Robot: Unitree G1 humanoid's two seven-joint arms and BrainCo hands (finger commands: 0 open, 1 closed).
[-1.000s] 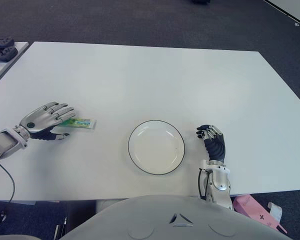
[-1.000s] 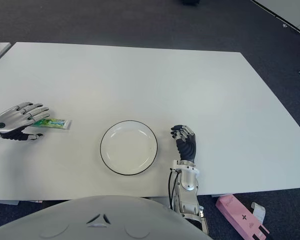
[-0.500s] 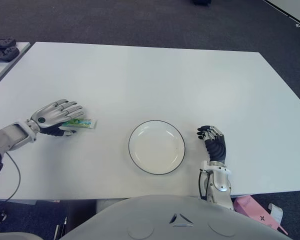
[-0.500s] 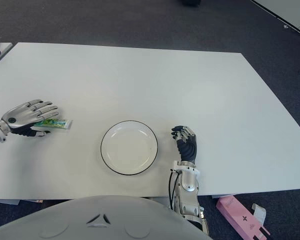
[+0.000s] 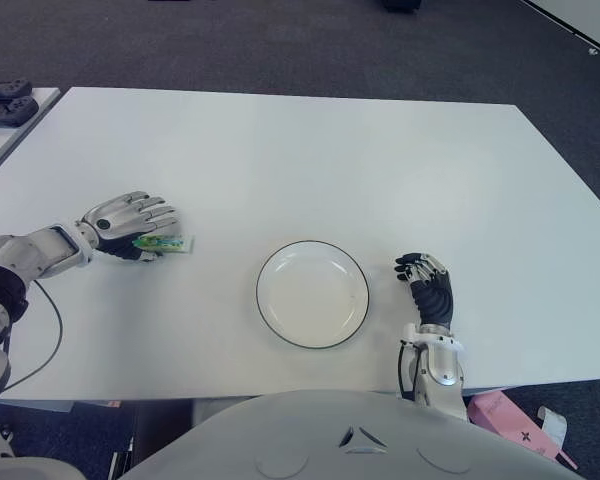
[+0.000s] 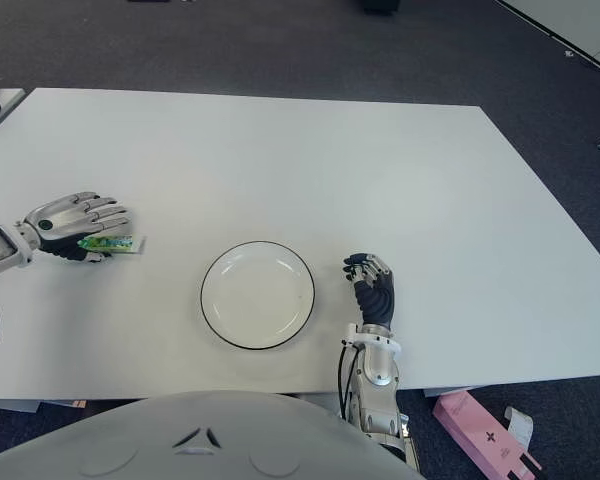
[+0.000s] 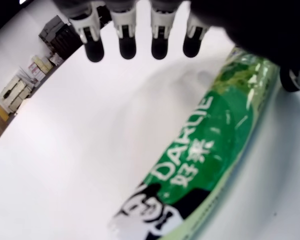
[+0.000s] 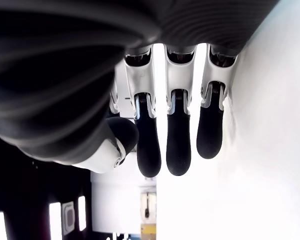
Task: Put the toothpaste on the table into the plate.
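Observation:
The green toothpaste tube (image 5: pixel 170 242) lies flat on the white table (image 5: pixel 310 160), left of the white plate (image 5: pixel 313 294) with a dark rim. My left hand (image 5: pixel 140 228) is over the tube's left end and covers part of it. In the left wrist view the fingers (image 7: pixel 126 47) stretch out straight above the tube (image 7: pixel 205 145) and the thumb sits beside it, so the hand is open and not closed around it. My right hand (image 5: pixel 425 285) shows just right of the plate near the table's front edge, fingers relaxed and holding nothing.
A pink box (image 5: pixel 510 415) lies on the floor past the table's front right corner. Dark objects (image 5: pixel 5 100) sit on a side table at the far left. A cable (image 5: pixel 40 330) hangs from my left forearm.
My left hand has moved right over the toothpaste and now covers more of the tube. The tube, the plate and my right hand have not moved.

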